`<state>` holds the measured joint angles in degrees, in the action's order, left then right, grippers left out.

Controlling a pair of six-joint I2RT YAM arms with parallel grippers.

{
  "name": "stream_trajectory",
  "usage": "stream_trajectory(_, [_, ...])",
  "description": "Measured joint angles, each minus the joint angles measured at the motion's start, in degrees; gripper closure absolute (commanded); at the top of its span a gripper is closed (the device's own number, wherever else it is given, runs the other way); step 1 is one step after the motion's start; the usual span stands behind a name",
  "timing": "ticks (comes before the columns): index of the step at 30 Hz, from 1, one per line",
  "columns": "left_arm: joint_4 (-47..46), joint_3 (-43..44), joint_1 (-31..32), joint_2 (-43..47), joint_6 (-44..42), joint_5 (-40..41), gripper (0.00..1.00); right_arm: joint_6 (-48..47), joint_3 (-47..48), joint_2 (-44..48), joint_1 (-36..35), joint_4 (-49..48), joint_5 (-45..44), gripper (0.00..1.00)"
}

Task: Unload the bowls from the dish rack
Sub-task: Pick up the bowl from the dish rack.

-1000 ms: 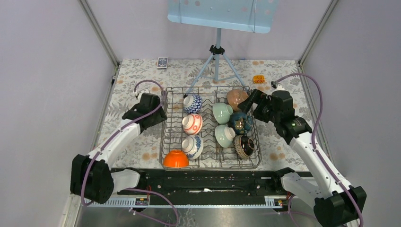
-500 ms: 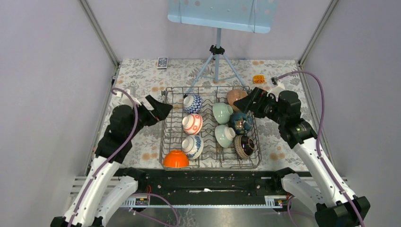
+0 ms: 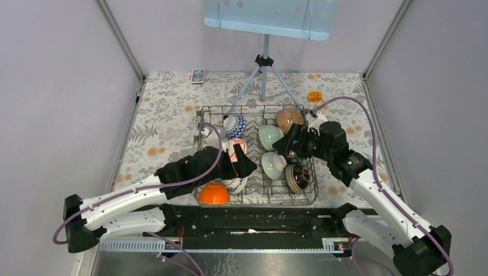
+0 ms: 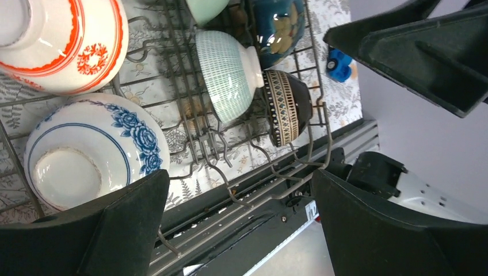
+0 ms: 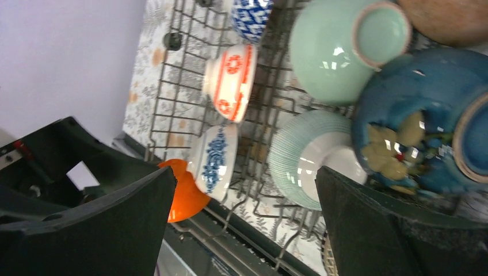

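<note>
You are holding the left tool (image 4: 241, 190) spread wide and empty, hovering right over the blue-flowered bowl (image 4: 95, 155) in the dish rack (image 3: 253, 195). Your right tool (image 5: 244, 195) is gaping too, gripping nothing, with the ribbed green bowl (image 5: 305, 155) lying just beneath it.

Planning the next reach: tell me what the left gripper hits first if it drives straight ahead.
Most likely the rack wires, in the gap between the blue-flowered bowl and the ribbed green bowl. Depth is unclear; the blue-flowered bowl could be clipped first.
</note>
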<state>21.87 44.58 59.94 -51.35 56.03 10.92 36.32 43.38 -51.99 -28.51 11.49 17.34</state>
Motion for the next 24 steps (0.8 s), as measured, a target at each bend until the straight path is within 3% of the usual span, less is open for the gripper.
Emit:
stream_trajectory(5, [0.26, 1.51, 3.15, -5.35, 5.42, 4.44, 0.02, 0.39, -2.51, 3.02, 0.0, 3.28, -7.23, 0.01])
stream_trajectory(11, [-7.1, 0.81, 4.94, -11.98, 11.96, 4.7, 0.05, 2.49, -4.59, 7.28, 0.0, 6.29, -15.39, 0.03])
stream_trajectory(24, [-18.62, -3.8, 4.96, -15.15, 16.48, 4.57, 0.12, 1.22, -4.68, 11.28, 0.0, 11.5, -17.51, 0.02])
